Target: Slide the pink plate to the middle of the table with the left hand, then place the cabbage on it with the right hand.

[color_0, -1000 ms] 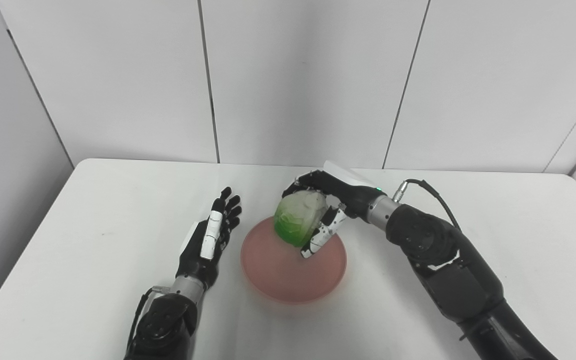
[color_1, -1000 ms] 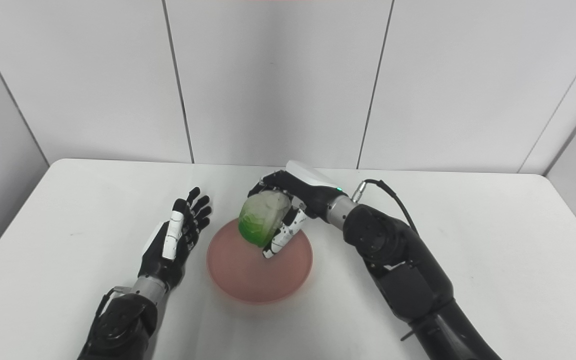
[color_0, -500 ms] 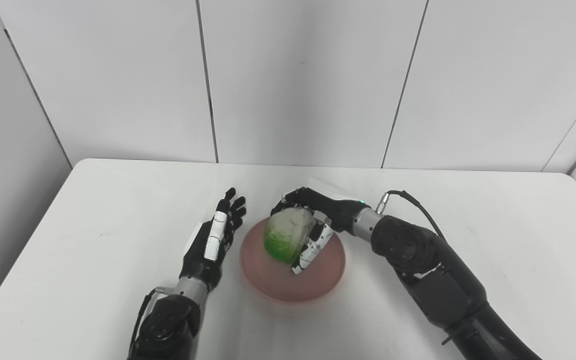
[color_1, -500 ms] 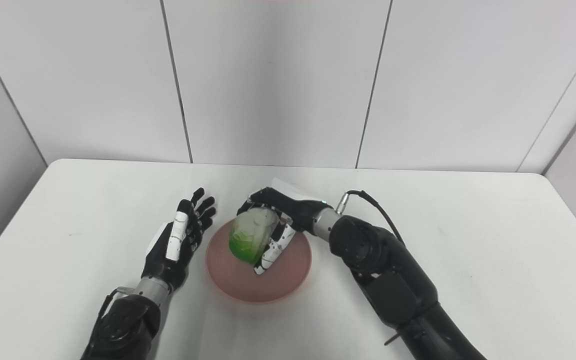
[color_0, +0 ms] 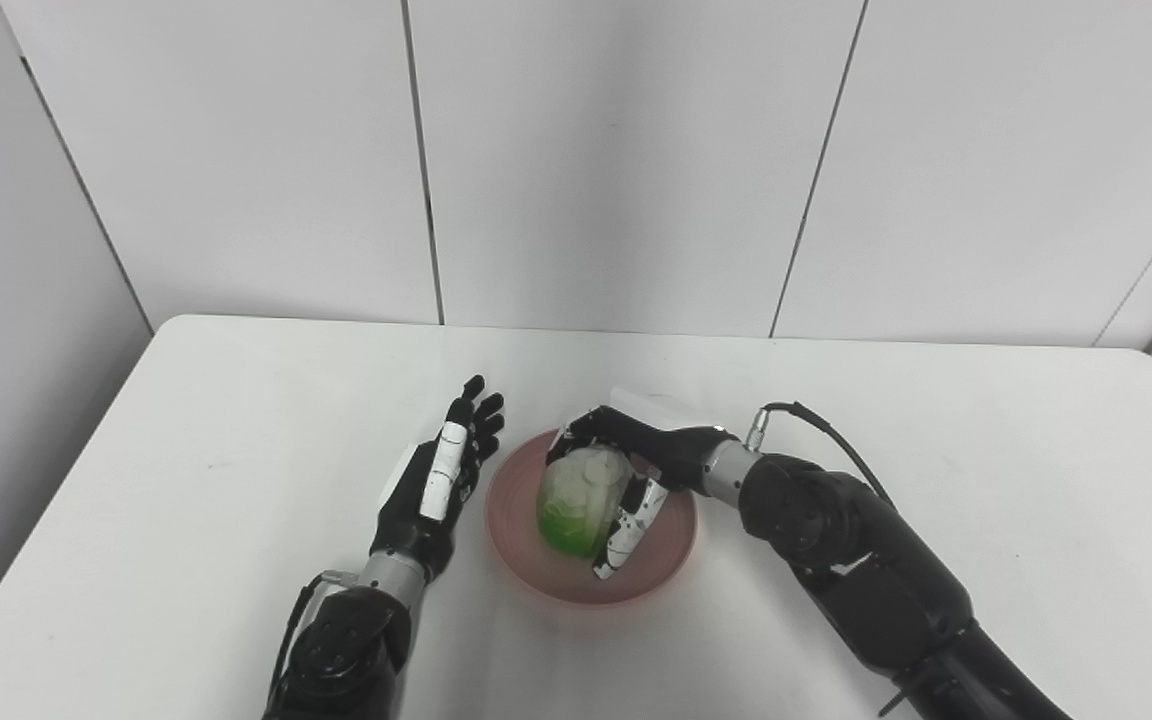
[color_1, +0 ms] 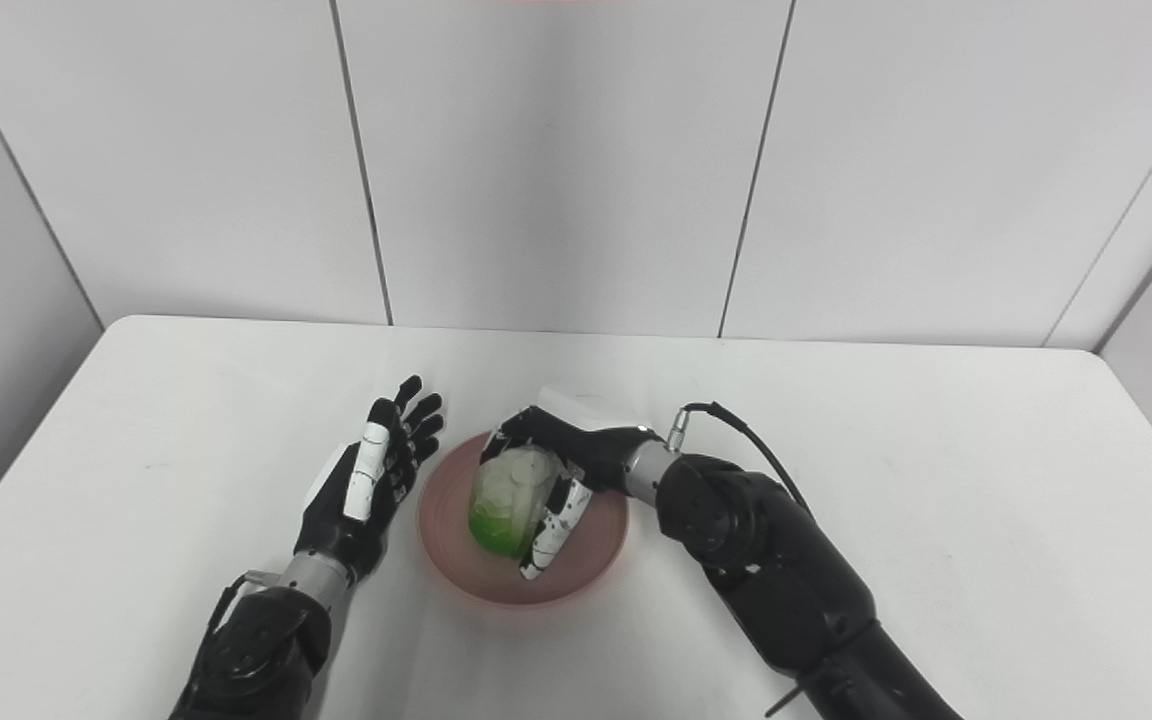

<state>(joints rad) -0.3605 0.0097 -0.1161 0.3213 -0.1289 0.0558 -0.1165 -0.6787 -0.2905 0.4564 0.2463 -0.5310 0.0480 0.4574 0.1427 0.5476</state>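
Observation:
The pink plate [color_0: 526,560] lies near the middle of the white table [color_0: 186,420]. A pale green cabbage [color_0: 578,500] rests low in the plate, and my right hand [color_0: 626,465] is shut on it, fingers over its top and thumb along its right side. My left hand [color_0: 436,480] stands open just left of the plate's rim, fingers straight and pointing away from me; whether it touches the rim is unclear. In the right eye view the cabbage [color_1: 508,505] sits inside the plate [color_1: 456,570], with the left hand [color_1: 371,480] beside it.
The table's far edge meets a white panelled wall [color_0: 616,160]. Bare white tabletop spreads to the left of the left hand and to the right of the right arm [color_0: 856,560]. A cable [color_0: 816,420] loops off the right wrist.
My right hand has come down and slightly left with the cabbage, from above the plate's far rim into the plate. The left hand has moved slightly right; the camera shifted a little.

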